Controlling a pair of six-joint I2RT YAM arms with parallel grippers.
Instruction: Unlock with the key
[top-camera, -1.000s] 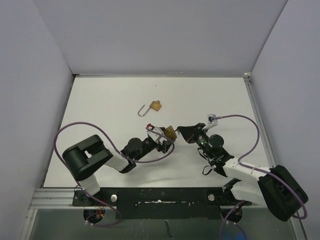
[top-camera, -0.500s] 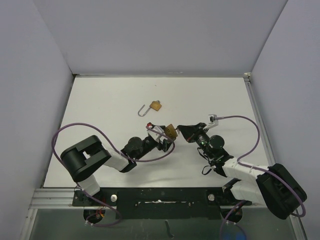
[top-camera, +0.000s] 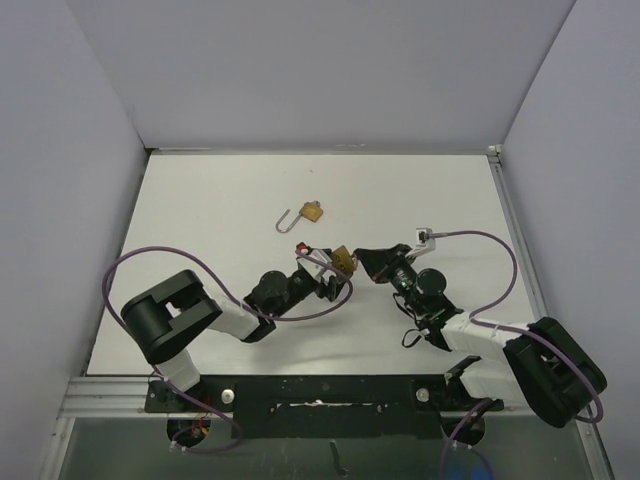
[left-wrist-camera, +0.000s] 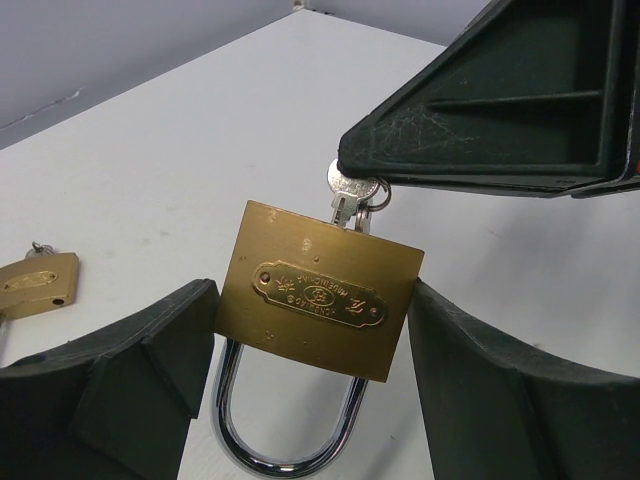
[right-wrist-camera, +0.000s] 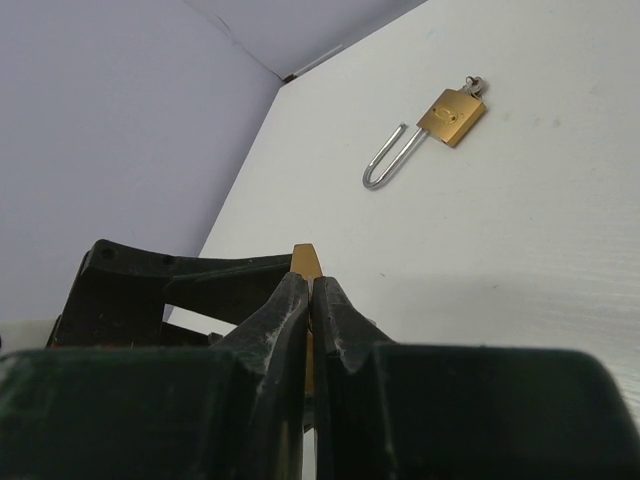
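Note:
My left gripper (left-wrist-camera: 315, 345) is shut on a brass padlock (left-wrist-camera: 320, 290), its fingers pressing both sides of the body; the steel shackle (left-wrist-camera: 285, 440) hangs closed below it. A silver key (left-wrist-camera: 350, 195) sits in the keyhole at the padlock's far end. My right gripper (right-wrist-camera: 312, 290) is shut on that key, and its black finger (left-wrist-camera: 500, 100) shows in the left wrist view. In the top view the padlock (top-camera: 342, 262) is held between the left gripper (top-camera: 330, 272) and the right gripper (top-camera: 368, 263) at the table's middle.
A second brass padlock (top-camera: 311, 212) with its shackle swung open and a key in it lies on the white table (top-camera: 200, 220) further back. It also shows in the right wrist view (right-wrist-camera: 450, 116) and the left wrist view (left-wrist-camera: 35, 285).
Both arms have shifted slightly; the padlock and the right gripper sit a little closer together. The grips have not changed.

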